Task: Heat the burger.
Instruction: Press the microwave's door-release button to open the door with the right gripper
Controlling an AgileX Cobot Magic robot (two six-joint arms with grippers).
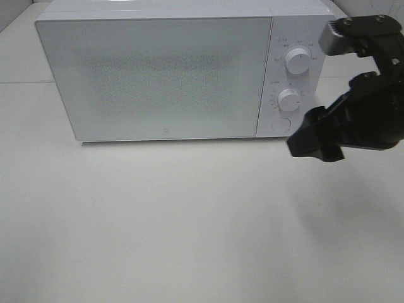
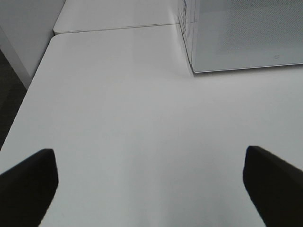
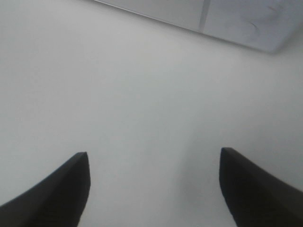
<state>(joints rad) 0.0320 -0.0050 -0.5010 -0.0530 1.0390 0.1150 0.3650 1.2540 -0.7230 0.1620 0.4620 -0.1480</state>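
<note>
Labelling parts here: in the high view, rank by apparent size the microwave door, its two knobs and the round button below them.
microwave door, largest
upper knob and lower knob, alike, not ranked
round button, seemingly slightly smaller

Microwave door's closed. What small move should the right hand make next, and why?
Probably ease the right hand toward the microwave's round button under the lower knob, which may open the door. The door is shut, no burger is in view, and that open hand hangs beside the controls.
</note>
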